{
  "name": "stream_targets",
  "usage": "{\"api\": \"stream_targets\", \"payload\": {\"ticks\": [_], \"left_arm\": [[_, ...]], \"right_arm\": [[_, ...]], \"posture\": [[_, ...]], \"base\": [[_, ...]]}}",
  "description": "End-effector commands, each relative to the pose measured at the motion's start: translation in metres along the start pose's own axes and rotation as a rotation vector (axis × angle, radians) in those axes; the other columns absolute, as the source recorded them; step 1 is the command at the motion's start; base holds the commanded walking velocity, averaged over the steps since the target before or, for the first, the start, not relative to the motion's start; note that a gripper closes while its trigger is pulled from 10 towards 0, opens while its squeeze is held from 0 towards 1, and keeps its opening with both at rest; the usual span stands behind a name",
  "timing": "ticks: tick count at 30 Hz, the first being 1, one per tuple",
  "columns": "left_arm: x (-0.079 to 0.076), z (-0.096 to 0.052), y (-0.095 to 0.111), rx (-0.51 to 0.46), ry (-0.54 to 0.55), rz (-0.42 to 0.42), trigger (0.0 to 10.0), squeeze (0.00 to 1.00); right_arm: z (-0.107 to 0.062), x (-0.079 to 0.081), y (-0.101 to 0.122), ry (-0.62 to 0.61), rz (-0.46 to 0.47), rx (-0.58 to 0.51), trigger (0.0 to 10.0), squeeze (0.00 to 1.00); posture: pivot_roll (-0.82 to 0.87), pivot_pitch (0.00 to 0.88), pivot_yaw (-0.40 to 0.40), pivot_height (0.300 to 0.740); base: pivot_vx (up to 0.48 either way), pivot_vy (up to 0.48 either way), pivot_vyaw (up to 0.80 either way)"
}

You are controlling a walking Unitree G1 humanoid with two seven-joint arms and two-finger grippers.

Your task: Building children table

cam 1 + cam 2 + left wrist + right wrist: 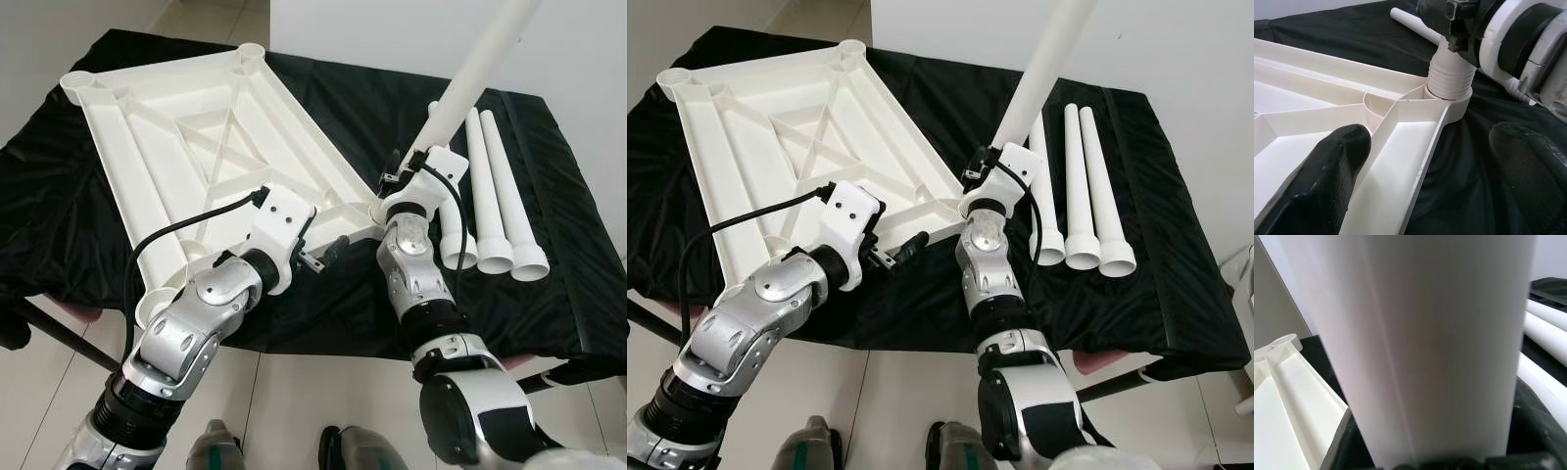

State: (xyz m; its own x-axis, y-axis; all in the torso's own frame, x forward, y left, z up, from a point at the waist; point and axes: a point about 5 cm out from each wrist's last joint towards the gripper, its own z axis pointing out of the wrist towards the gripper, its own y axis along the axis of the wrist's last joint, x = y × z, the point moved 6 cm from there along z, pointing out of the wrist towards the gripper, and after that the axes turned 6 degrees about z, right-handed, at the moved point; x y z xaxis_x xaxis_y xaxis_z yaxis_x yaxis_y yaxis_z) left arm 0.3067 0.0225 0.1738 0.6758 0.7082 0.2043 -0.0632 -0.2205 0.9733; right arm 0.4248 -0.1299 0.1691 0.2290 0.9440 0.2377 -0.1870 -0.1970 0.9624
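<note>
The white table top [196, 127] lies upside down on the black-covered table [323, 304]. One white leg [470, 83] stands tilted in its near right corner socket [1449, 98], threaded end seated in the ring. My right gripper [419, 164] is shut on this leg low down, just above the socket; in the right wrist view the leg [1425, 342] runs up between its fingers. My left gripper [1430, 171] is open beside that corner, one finger [1327, 171] over the ribbed underside and the other over the cloth, with the rim between them.
Three spare white legs [495, 196] lie side by side on the cloth to the right of the held leg. The table's front edge runs just under my arms, with pale floor tiles [294, 392] below. A white wall [392, 29] stands behind.
</note>
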Motion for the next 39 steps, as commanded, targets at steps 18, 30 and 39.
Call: {"api": "stream_targets", "payload": {"ticks": [18,30,39], "left_arm": [[-0.016,0.002,0.001,-0.008,-0.083,-0.008,10.0,0.00],[-0.018,0.003,0.002,-0.014,-0.081,-0.014,10.0,0.00],[-0.020,0.003,0.002,-0.018,-0.076,-0.019,10.0,0.00]], "right_arm": [[0.001,-0.021,-0.038,-0.128,-0.007,0.195,10.0,0.00],[0.008,-0.009,-0.039,0.008,-0.285,0.189,10.0,0.00],[-0.003,-0.040,-0.054,-0.068,-0.117,0.225,10.0,0.00]], "posture": [[0.06,0.055,-0.050,0.740],[0.06,0.045,-0.064,0.740],[0.06,0.039,-0.070,0.740]], "base": [[0.000,0.000,0.00],[0.000,0.000,0.00],[0.000,0.000,0.00]]}}
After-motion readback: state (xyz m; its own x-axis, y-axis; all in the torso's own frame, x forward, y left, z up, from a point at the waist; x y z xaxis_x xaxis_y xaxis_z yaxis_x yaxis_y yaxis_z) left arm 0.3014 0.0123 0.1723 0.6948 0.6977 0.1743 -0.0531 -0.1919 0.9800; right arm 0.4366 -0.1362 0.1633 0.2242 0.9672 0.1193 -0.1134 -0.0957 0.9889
